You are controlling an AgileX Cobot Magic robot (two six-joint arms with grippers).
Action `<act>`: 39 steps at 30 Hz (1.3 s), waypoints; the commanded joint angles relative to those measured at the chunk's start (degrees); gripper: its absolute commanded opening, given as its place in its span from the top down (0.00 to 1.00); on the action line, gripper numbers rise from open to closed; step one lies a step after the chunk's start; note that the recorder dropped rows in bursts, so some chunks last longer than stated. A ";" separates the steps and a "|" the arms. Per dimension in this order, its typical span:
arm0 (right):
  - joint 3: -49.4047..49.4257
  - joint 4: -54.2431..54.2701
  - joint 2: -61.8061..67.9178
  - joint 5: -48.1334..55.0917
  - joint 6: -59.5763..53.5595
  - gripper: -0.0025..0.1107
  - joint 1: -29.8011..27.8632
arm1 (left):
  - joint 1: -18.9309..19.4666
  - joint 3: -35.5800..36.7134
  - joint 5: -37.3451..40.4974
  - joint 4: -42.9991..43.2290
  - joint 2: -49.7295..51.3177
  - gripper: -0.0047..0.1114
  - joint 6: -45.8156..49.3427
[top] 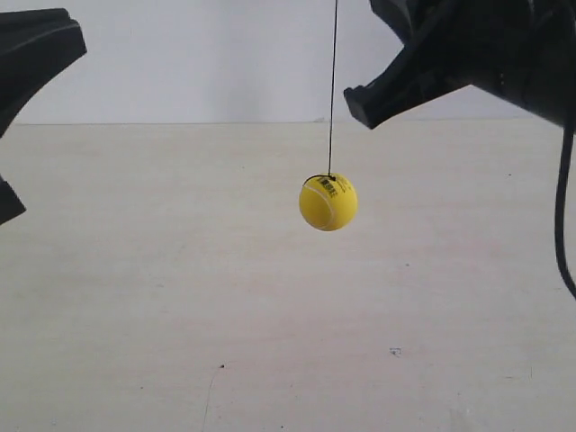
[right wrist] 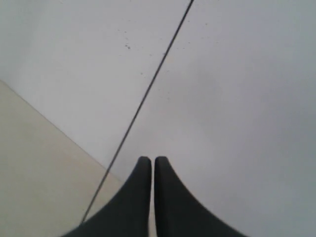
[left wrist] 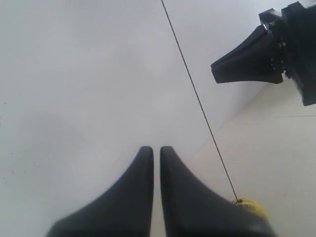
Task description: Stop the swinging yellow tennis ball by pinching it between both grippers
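While the yellow tennis ball (top: pixel 328 202) hangs on its thin dark string (top: pixel 332 90) over the pale bench (top: pixel 270 360), we've got nothing pinched. Our left claw (left wrist: pixel 156 150) has its jaws all but together, just a sliver between them, and it's empty. Our right claw (right wrist: pixel 152 160) looks the same. Neither one touches the ball.
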 commanded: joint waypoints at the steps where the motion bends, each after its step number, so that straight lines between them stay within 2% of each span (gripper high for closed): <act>1: -1.97 20.35 -0.69 -7.13 -23.00 0.98 0.26 | -0.22 0.31 2.48 -0.93 -1.43 0.92 -1.44; 6: -1.96 33.13 -0.80 -21.71 -38.31 0.98 0.26 | -0.22 0.31 3.04 -1.74 -1.43 0.92 -0.40; 10: -1.96 35.43 -0.80 -31.25 -39.35 0.98 0.26 | -0.22 0.31 3.04 -2.49 -1.43 0.92 0.40; 14: -1.96 35.43 -0.80 -36.40 -39.65 0.98 0.26 | -0.22 0.31 3.04 -2.49 -1.43 0.92 0.40; 21: -1.96 37.25 -0.80 -36.86 -40.98 0.98 0.26 | -0.22 0.31 4.06 -5.52 -4.00 0.92 3.10; 28: -1.96 37.49 -0.80 -37.89 -40.98 0.98 0.26 | -0.22 0.31 15.28 -30.13 -18.30 0.92 22.80; 32: -1.96 37.70 -0.80 -37.92 -40.98 0.98 0.26 | -0.22 0.31 21.10 -40.87 -27.68 0.92 32.09; 35: -1.96 38.34 -0.80 -37.92 -40.98 0.98 0.26 | -0.22 0.31 26.46 -41.20 -35.52 0.92 34.32; 39: -1.96 38.56 -0.80 -37.92 -40.98 0.98 0.26 | -0.22 0.68 36.09 -42.07 -50.88 0.92 34.32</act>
